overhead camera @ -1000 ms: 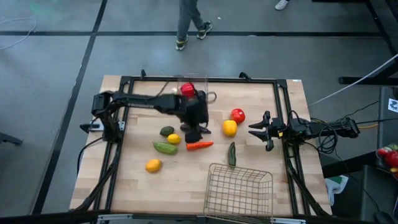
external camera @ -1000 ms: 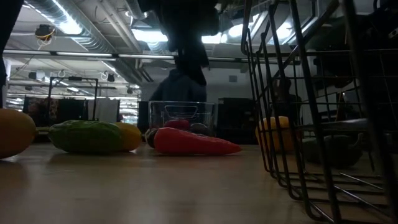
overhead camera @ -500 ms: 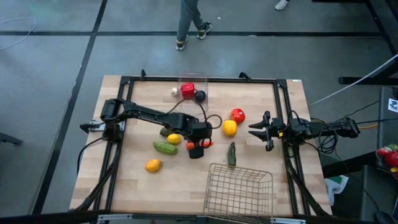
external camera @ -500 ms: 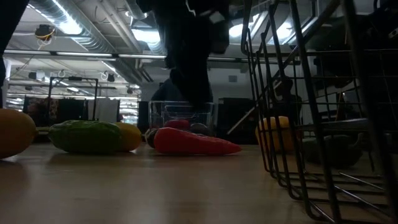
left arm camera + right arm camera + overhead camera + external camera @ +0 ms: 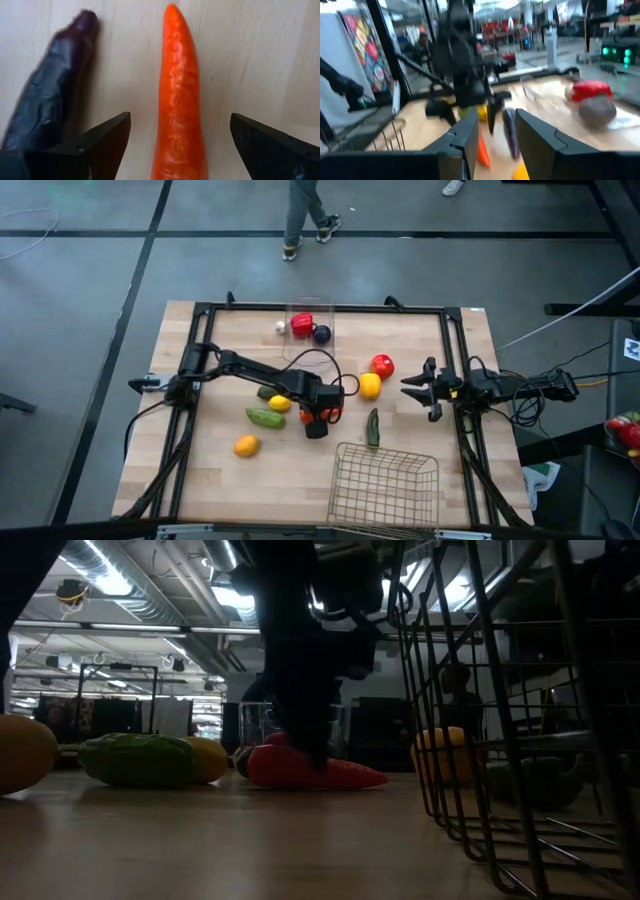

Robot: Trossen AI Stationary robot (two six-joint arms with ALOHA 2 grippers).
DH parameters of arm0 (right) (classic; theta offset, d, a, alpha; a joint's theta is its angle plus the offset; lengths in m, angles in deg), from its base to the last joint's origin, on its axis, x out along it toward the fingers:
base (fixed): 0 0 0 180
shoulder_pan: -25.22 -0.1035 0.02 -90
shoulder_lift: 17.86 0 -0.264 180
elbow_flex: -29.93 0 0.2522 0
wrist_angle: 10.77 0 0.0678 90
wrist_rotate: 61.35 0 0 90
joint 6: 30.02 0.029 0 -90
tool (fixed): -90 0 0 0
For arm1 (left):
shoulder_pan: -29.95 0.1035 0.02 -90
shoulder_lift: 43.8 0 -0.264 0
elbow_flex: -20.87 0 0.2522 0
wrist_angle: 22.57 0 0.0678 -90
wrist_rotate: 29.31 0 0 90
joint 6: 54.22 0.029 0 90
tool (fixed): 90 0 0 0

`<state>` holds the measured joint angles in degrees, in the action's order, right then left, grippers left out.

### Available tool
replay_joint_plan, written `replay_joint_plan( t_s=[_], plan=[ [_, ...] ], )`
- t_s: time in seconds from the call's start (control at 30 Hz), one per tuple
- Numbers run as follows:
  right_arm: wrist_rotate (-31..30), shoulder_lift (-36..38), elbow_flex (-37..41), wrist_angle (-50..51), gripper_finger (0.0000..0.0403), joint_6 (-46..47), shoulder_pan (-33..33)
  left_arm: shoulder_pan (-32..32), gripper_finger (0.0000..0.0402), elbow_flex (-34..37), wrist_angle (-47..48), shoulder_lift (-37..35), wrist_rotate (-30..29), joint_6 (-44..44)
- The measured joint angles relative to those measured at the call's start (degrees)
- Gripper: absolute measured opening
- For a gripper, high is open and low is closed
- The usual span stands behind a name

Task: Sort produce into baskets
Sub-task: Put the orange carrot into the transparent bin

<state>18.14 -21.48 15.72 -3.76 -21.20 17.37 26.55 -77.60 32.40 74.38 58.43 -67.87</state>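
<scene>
An orange carrot [image 5: 177, 95] lies flat on the wooden table [image 5: 420, 330], near its middle. My left gripper [image 5: 180, 120] points down over the carrot [image 5: 327, 414], open, with one finger on each side of it and a gap on both sides. In the low view the gripper [image 5: 310, 755] reaches down to the carrot [image 5: 345, 772]. A dark purple long vegetable [image 5: 50, 110] lies just beside it. The clear bin [image 5: 310, 315] stands at the far middle with a red piece [image 5: 302, 325] inside. The wire basket [image 5: 385, 485] stands at the near right. My right gripper [image 5: 408, 388] waits part open at the right edge.
Loose produce around the carrot: a yellow piece [image 5: 370, 386], a red one [image 5: 382, 365], a green one [image 5: 268, 391], a lemon [image 5: 279, 403], a green cucumber [image 5: 265, 418] and an orange-yellow one [image 5: 246, 446]. A person's legs [image 5: 305, 215] stand beyond the far edge.
My left gripper has come away from the clear bin toward the table's near edge and gone down, tipping steeper, until its fingers stand on either side of the carrot. The carrot and the other produce have stayed where they were.
</scene>
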Motion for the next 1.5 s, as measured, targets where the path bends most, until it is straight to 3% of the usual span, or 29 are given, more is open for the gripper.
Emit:
replay_joint_plan(
  t_s=[0.57,0.8,1.1,1.3,1.5],
  plan=[
    [-0.02,-0.02,0.00,-3.75,0.0129,2.90,-0.01,0.04,0.0335,-0.09,-0.04,2.85,-0.10,1.96],
    [-0.55,0.00,0.00,-3.75,0.0197,6.10,0.02,0.07,0.0327,-0.09,0.03,2.85,-0.06,2.02],
    [-1.40,0.00,-0.31,-3.67,0.0288,6.14,0.01,0.17,0.0229,-0.09,0.23,2.80,-0.08,1.63],
    [-1.38,0.00,-2.17,-3.68,0.0304,5.97,0.02,1.11,0.0163,-0.04,0.49,2.00,0.82,2.11],
    [-2.08,0.00,-2.40,-3.34,0.0305,5.95,0.02,2.43,0.0118,-0.33,0.49,1.98,5.57,2.16]
  ],
)
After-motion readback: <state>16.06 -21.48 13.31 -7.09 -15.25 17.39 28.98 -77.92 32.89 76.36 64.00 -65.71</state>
